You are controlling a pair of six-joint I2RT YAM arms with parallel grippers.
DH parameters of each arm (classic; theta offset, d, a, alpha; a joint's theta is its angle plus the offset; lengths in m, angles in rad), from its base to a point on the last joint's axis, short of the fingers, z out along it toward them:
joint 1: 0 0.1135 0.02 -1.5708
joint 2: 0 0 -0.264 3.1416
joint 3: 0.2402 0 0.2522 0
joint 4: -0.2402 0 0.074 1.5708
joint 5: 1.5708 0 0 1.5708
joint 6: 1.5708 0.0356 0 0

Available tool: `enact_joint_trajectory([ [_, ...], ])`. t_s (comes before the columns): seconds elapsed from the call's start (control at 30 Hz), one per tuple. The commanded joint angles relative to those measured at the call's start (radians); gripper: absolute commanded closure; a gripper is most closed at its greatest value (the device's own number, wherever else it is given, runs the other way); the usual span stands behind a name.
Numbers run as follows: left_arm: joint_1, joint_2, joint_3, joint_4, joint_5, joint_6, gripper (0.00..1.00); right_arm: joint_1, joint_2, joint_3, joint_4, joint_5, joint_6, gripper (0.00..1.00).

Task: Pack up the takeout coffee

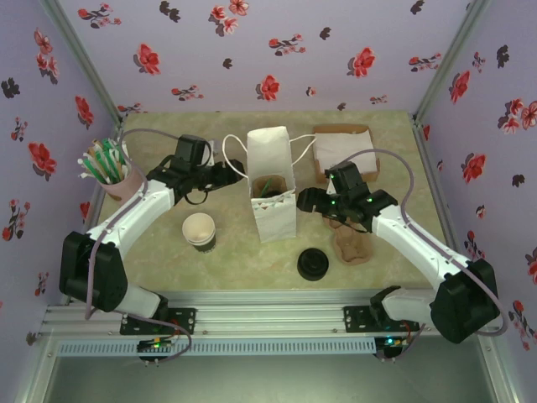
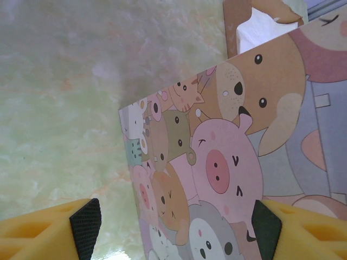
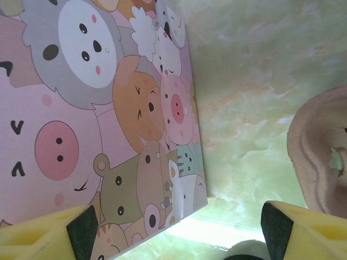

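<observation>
Top external view: a white paper bag point(image 1: 275, 214) stands upright mid-table with its mouth open and a gripper on each side of it.
takeout coffee: stands in the bag; its green straw shows inside the bag's mouth by a brown shape too small to identify, and nothing sits between either pair of jaws.
left gripper point(image 1: 226, 175): just left of the bag, level with its far half, jaws spread wide and holding nothing.
left wrist view: black pads point(image 2: 87, 227) on yellow fingers stand wide apart; the bag's cartoon-animal side and one upright corner lie beyond them, and whether anything touches cannot be told.
right gripper point(image 1: 305, 200): just right of the bag, level with its middle, jaws likewise wide and holding nothing.
right wrist view: the bag's printed side fills the left half, its corner between the two pads, table and the pulp carrier to the right.
cup stack point(image 1: 200, 229): lidless, cream-rimmed, near and left of the bag, apart from both grippers.
black lids point(image 1: 313, 264): on the table near and right of the bag.
pulp carrier point(image 1: 352, 245): just right of the lids, partly under the right arm.
cardboard box point(image 1: 342, 138): far right, white paper inside.
pink cup point(image 1: 116, 183): far left, holding white and green sticks.
table point(image 1: 168, 264): pale green-cream marble pattern.
walls point(image 1: 277, 50): lilac with red and dark flowers, on three sides.
metal rail point(image 1: 268, 312): along the near edge, carrying both arm bases.
</observation>
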Motion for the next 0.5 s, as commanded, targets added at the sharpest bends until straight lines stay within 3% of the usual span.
enact_joint_trajectory([
  [0.0, 0.021, -0.002, 0.03, 0.02, 0.025, 0.019, 0.23, 0.004, -0.032, 0.021, -0.06, 0.102, -0.013, 0.19],
  [0.17, 0.085, -0.033, 0.031, 0.001, 0.025, 0.037, 0.19, -0.037, -0.023, 0.123, -0.175, 0.231, -0.079, 0.19],
  [0.33, 0.158, -0.016, 0.096, -0.02, 0.04, 0.063, 0.12, -0.135, 0.074, 0.247, -0.211, 0.233, -0.137, 0.19],
  [0.47, 0.176, 0.096, 0.243, -0.053, 0.104, 0.111, 0.05, -0.189, 0.217, 0.394, -0.236, 0.241, -0.199, 0.21],
])
